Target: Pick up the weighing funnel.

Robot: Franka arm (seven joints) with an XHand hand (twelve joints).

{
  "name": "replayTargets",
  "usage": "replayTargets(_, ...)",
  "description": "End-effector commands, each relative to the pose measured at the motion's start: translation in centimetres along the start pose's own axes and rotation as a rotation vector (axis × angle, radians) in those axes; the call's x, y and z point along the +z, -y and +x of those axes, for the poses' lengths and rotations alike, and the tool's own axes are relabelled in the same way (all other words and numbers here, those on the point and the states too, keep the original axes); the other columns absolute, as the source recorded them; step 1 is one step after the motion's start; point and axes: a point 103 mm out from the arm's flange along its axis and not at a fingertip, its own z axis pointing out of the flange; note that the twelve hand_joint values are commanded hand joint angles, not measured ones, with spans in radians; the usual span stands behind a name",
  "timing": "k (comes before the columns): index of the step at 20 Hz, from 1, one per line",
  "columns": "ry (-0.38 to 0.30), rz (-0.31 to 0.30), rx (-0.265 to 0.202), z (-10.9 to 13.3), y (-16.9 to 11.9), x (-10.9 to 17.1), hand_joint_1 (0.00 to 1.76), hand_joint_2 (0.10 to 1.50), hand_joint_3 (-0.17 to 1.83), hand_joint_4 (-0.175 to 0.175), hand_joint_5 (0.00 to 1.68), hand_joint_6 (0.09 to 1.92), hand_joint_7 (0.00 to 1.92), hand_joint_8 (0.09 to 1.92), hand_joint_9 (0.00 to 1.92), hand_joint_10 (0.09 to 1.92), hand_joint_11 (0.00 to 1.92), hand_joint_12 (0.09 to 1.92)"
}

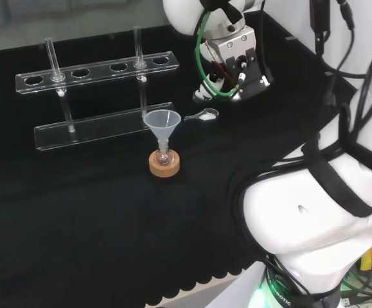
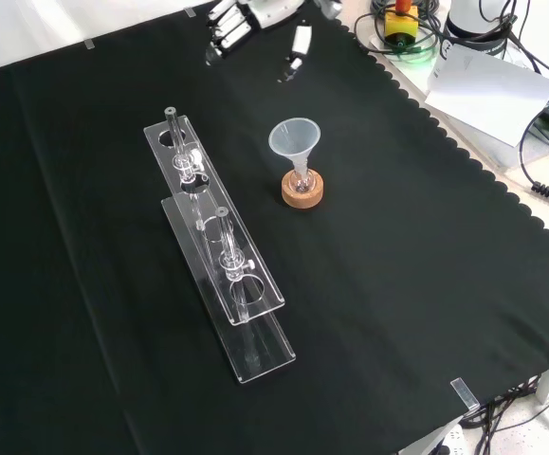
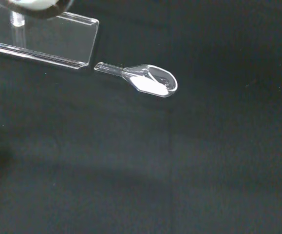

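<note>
The weighing funnel [image 1: 203,116] lies flat on the black cloth, a small clear scoop with a short stem. In the wrist view the weighing funnel [image 3: 148,81] holds a little white powder in its bowl. The hand [image 1: 242,67] hangs above the cloth just behind it in the head view, touching nothing. At the top edge of the front view the hand [image 2: 236,24] shows fingers that look relaxed, with nothing between them.
The big funnel [image 1: 161,125] stands in a small flask on a cork ring [image 1: 164,163], left of the weighing funnel in the head view. Behind it a clear test tube rack [image 1: 96,72] stands empty; the rack's base [image 3: 58,41] ends close to the scoop's stem.
</note>
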Motion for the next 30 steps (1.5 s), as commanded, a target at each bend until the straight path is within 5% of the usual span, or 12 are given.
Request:
replayTargets(1,-0.050,0.009,-0.001,-3.2,-4.7,2.1,0.77,0.66,0.50,-0.081,0.46,0.09,0.28,0.70,0.54,0.65,0.29,1.35)
replayTargets(16,-0.121,0.081,-0.035,-4.3,-11.1,7.9,0.80,0.66,0.53,-0.071,0.55,0.09,0.37,0.70,0.62,0.61,0.35,1.33)
replayTargets(30,-0.156,0.135,-0.057,-4.1,-13.9,11.4,0.81,0.66,0.54,-0.065,0.60,0.09,0.39,0.70,0.63,0.61,0.36,1.32)
